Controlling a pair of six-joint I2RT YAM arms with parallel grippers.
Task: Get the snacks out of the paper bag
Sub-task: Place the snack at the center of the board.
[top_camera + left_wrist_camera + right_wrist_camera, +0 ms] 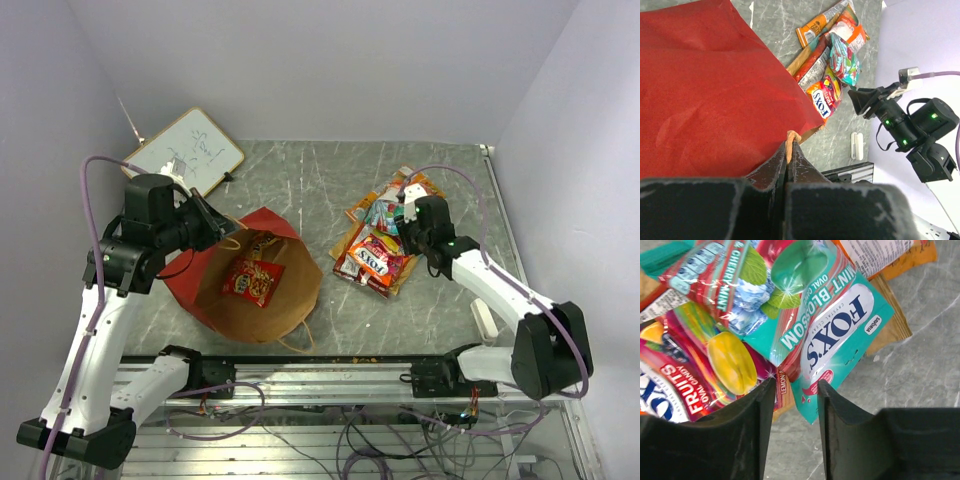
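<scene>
The paper bag (255, 300), red outside and brown inside, lies open on the table with at least two packets inside. My left gripper (222, 224) is shut on the bag's tan loop handle (791, 137) at the rim; the bag's red wall (710, 95) fills about the left half of the left wrist view. A pile of snacks (378, 248) lies to the right of the bag. My right gripper (410, 218) is open just above the pile, its jaws standing around the lower edge of a teal Fox's mint packet (840, 335) without gripping it. A red fruits packet (700, 365) lies beside it.
A white whiteboard (187, 152) leans at the back left. A small white object (484, 320) lies near the right arm's base. Walls close in the table on the left, back and right. An aluminium rail (330, 365) runs along the near edge.
</scene>
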